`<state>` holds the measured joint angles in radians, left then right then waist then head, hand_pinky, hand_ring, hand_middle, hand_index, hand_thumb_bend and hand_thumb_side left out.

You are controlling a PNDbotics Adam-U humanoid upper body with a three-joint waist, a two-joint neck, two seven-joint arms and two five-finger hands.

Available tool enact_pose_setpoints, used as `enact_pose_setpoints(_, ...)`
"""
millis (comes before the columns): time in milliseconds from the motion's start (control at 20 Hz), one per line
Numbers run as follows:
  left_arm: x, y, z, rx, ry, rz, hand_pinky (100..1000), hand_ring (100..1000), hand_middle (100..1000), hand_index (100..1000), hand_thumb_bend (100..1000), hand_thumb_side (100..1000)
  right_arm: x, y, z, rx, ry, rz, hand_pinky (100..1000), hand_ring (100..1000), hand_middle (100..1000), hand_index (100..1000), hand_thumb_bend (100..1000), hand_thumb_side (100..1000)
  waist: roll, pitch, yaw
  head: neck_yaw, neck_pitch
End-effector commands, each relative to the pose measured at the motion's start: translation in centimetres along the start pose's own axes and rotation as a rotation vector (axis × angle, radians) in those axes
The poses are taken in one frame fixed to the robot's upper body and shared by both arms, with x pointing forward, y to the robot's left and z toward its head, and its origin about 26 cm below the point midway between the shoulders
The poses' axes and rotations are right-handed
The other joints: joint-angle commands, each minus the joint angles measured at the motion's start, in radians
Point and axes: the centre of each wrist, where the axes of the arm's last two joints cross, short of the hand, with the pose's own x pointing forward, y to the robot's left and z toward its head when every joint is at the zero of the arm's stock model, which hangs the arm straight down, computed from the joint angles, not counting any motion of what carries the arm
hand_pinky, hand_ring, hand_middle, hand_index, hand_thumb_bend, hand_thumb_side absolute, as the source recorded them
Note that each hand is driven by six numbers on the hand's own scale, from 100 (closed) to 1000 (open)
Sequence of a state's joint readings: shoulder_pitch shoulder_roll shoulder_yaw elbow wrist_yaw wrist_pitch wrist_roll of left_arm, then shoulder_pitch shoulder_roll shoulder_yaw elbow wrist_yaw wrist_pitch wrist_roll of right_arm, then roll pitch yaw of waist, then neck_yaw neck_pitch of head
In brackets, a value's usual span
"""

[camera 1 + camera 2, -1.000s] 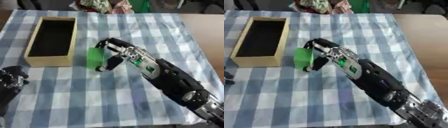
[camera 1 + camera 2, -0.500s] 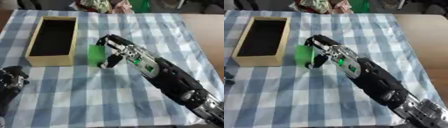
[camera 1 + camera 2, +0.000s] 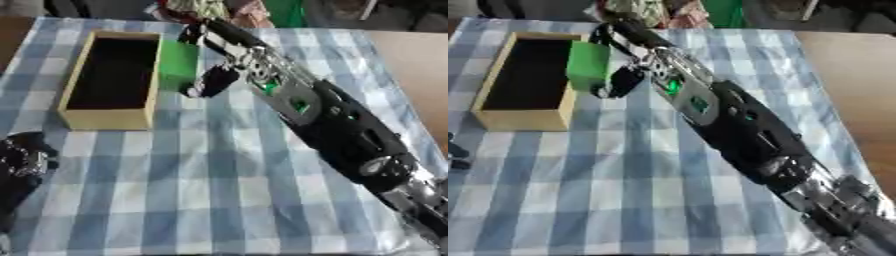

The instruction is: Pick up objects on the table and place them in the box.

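Green block held beside the box
The right hand (image 3: 213, 60) has its fingers curled round a green block (image 3: 178, 65) at the wooden box's (image 3: 110, 117) right wall; the left hand (image 3: 19, 165) rests near the lower left corner, fingers' state unclear.

My right hand (image 3: 214, 60) grips a green block (image 3: 178, 64), flat face toward me, raised at the right wall of the open tan box (image 3: 110, 118), whose dark inside sits far left.

Blue checked tablecloth (image 3: 219, 190), wooden tabletop (image 3: 850, 75)
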<state>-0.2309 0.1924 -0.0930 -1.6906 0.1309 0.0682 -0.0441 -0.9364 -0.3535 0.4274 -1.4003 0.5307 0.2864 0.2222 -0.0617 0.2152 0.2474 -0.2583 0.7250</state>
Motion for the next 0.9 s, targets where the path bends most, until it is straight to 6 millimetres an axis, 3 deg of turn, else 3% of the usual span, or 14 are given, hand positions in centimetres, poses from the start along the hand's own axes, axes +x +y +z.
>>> enact_pose_setpoints(50, 1.0, -0.4, -0.6, -0.034, -0.037, -0.001, 545, 591, 501, 661, 100, 204, 0.8, -1.1, -0.9, -0.038, -0.011, 0.014, 864, 889, 443, 620, 336, 100, 0.002, -0.011, 0.014, -0.013, -0.02)
enact_pose_setpoints(400, 1.6, -1.2, -1.2, -0.08, -0.059, 0.004, 545, 591, 500, 661, 100, 204, 1.4, 0.9, -3.4, -0.005, -0.008, 0.017, 863, 892, 457, 637, 336, 100, -0.005, 0.005, 0.064, -0.042, -0.033)
enact_pose_setpoints(600, 1.7, -1.4, -1.4, -0.09, -0.065, 0.007, 546, 591, 500, 661, 100, 204, 1.3, 2.5, -4.3, 0.012, -0.003, 0.021, 864, 895, 500, 699, 377, 100, -0.005, 0.009, 0.077, -0.048, -0.033)
enact_pose_setpoints(650, 1.7, -1.4, -1.4, -0.092, -0.065, 0.008, 546, 591, 500, 660, 100, 204, 1.4, 2.8, -4.4, 0.015, -0.004, 0.027, 871, 902, 557, 758, 421, 100, -0.005, 0.01, 0.078, -0.05, -0.033)
enact_pose_setpoints(900, 1.7, -1.6, -1.4, -0.095, -0.065, 0.011, 546, 591, 500, 660, 100, 204, 1.5, 3.9, -4.6, 0.068, -0.029, 0.076, 902, 934, 719, 853, 469, 162, -0.005, 0.01, 0.078, -0.051, -0.03)
